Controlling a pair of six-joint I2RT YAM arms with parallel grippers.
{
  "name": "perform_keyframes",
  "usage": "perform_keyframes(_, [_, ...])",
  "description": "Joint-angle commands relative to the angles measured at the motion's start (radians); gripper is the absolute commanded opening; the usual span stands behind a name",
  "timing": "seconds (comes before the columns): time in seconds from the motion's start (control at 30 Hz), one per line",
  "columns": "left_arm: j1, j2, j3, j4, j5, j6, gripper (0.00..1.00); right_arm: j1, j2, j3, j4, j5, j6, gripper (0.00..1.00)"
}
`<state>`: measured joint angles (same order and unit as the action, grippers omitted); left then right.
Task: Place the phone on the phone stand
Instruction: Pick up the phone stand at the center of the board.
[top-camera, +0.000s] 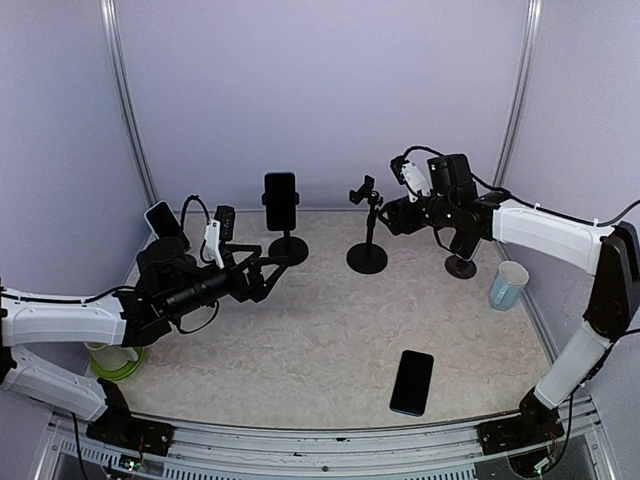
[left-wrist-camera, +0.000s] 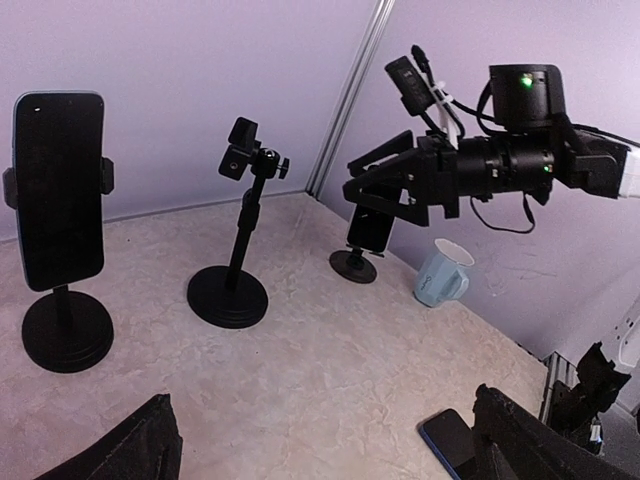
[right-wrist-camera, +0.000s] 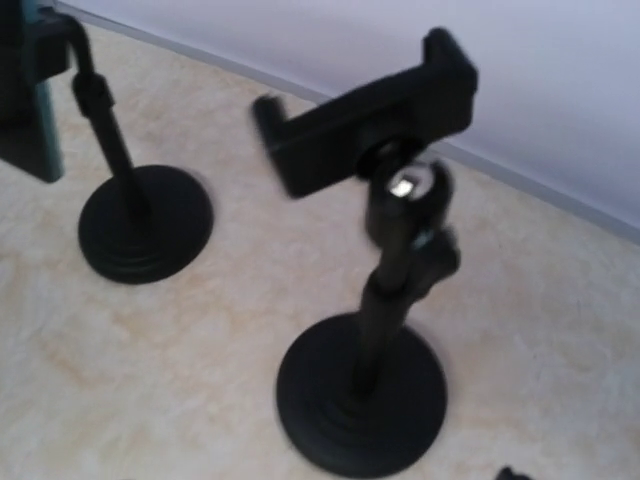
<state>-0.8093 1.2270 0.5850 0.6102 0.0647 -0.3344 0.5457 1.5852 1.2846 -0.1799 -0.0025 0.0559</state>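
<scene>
A dark phone (top-camera: 412, 381) lies flat on the table near the front; its corner shows in the left wrist view (left-wrist-camera: 455, 440). The empty phone stand (top-camera: 367, 255) stands mid-table with its clamp (top-camera: 362, 190) bare, also seen as the stand (left-wrist-camera: 228, 295) and close up as the stand (right-wrist-camera: 362, 400). My right gripper (top-camera: 393, 215) hovers just right of that clamp, and from the left wrist view this gripper (left-wrist-camera: 372, 178) has its fingers apart with nothing between them. My left gripper (top-camera: 272, 275) is open and empty (left-wrist-camera: 340, 450), high over the table left of centre.
A second stand (top-camera: 288, 248) at the back holds a phone (left-wrist-camera: 60, 190). A third stand (top-camera: 460, 266) with a phone (left-wrist-camera: 368, 228) stands behind my right gripper. A pale blue mug (top-camera: 508, 285) is at the right, another phone (top-camera: 165, 222) and a green object (top-camera: 115, 362) at the left.
</scene>
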Motion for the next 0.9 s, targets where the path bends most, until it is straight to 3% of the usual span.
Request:
perform_keyframes(0.0, [-0.029, -0.067, -0.034, -0.036, -0.032, 0.015, 0.99, -0.089, 0.101, 0.098, 0.037, -0.154, -0.044, 0.73])
perform_keyframes(0.17, [-0.052, -0.122, -0.046, -0.089, -0.047, 0.021, 0.99, -0.144, 0.214, 0.208, 0.019, -0.284, -0.094, 0.69])
perform_keyframes(0.6, [-0.101, -0.234, -0.083, -0.134, -0.085, 0.021, 0.99, -0.145, 0.369, 0.361, -0.008, -0.393, -0.199, 0.66])
perform_keyframes(0.87, [-0.129, -0.251, -0.098, -0.145, -0.106, 0.017, 0.99, -0.145, 0.432, 0.417, -0.016, -0.417, -0.24, 0.46])
